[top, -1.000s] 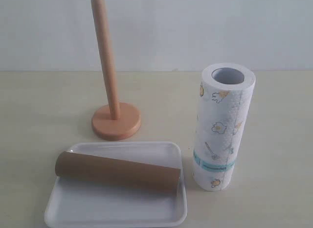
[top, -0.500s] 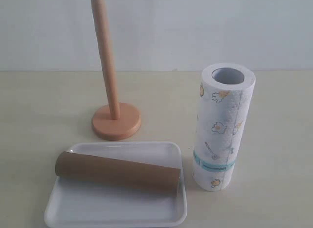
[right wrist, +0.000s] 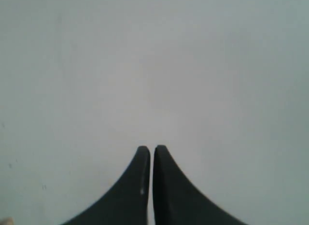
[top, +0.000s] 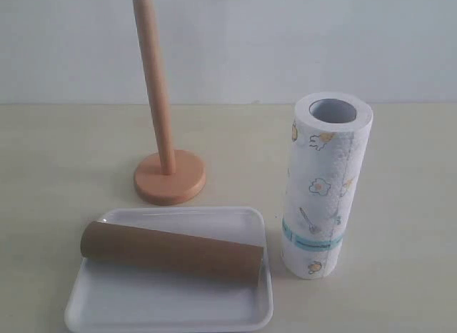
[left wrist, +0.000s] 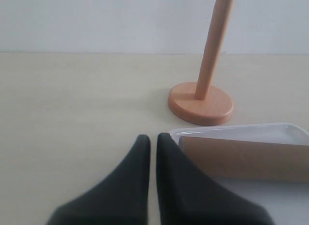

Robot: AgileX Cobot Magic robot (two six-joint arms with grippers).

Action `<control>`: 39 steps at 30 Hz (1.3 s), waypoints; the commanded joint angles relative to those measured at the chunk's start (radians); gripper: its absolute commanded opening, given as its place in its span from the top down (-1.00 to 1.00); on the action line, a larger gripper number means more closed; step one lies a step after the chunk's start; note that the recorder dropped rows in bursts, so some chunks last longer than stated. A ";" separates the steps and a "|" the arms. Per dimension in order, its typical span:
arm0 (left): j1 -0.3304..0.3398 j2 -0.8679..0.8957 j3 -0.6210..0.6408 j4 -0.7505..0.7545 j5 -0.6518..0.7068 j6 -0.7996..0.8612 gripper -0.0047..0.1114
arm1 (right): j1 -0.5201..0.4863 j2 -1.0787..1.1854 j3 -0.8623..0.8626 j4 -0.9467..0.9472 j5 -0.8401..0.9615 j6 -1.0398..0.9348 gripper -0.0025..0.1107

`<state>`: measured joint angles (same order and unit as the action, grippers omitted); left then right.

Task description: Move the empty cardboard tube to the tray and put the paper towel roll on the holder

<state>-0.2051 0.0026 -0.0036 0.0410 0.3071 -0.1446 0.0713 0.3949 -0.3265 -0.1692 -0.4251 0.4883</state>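
Since the tube (top: 171, 251) already lies in the tray (top: 143, 304), the roll (top: 325, 183), upright on the desk (top: 57, 169) right of the holder (top: 158, 104), needs its core centred over it; both pairs of jaws are together, empty.

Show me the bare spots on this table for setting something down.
Bare table lies left of the holder, between holder and paper towel roll, and right of the roll. The front is crowded: the tube lies across the tray, and the roll stands close beside the tray's right rim.
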 commanded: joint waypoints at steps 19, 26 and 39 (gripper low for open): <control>-0.003 -0.003 0.004 -0.008 0.000 0.006 0.85 | -0.003 0.515 0.201 -0.707 -0.364 0.440 0.91; -0.003 -0.003 0.004 -0.008 0.000 0.006 0.85 | -0.003 0.518 0.204 -0.657 -0.380 0.440 0.91; -0.003 -0.003 0.004 -0.008 0.000 0.006 0.85 | -0.003 0.543 0.213 -0.809 -0.356 0.423 -0.87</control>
<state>-0.2051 0.0026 -0.0036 0.0410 0.3071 -0.1446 0.0713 0.9205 -0.1177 -0.9882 -0.7900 0.9279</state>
